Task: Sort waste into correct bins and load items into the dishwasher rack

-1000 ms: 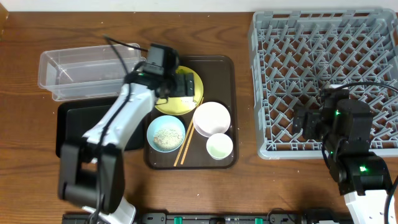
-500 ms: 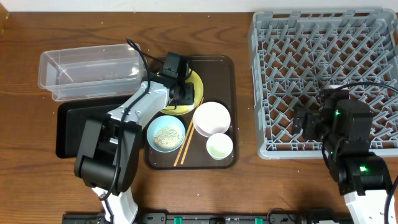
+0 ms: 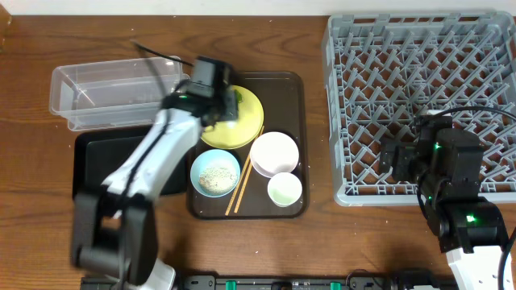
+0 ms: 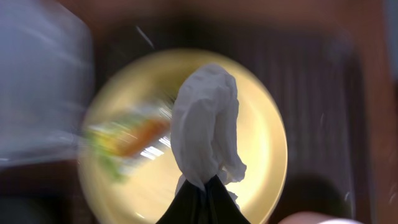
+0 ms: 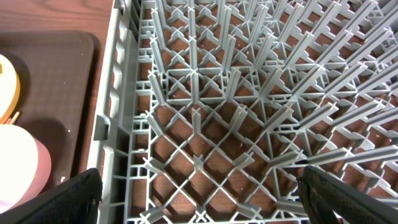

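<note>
My left gripper (image 4: 205, 183) is shut on the crumpled white tissue (image 4: 208, 118) and holds it just above the round yellow plate (image 4: 261, 124). The green-yellow-orange wrapper (image 4: 127, 138) lies blurred on the plate's left side. Overhead, the left gripper (image 3: 219, 98) hangs over the plate's (image 3: 246, 125) far left edge. The light blue bowl (image 3: 215, 172) holds rice grains. Beside it are the white bowl (image 3: 274, 153), the small cup (image 3: 285, 189) and the chopsticks (image 3: 242, 187). My right gripper (image 5: 208, 205) stands open and empty over the grey rack's (image 5: 205, 112) near left corner.
The dishes stand on a dark brown serving tray (image 3: 294, 89). The clear tub (image 3: 105, 93) lies at the far left, with the black tray (image 3: 97, 165) just in front of it. The rack (image 3: 419, 72) fills the right side of the table.
My left gripper has shut on the tissue on the plate and lifted it. The left arm swung in over the plate and back again. The right arm has not moved.
</note>
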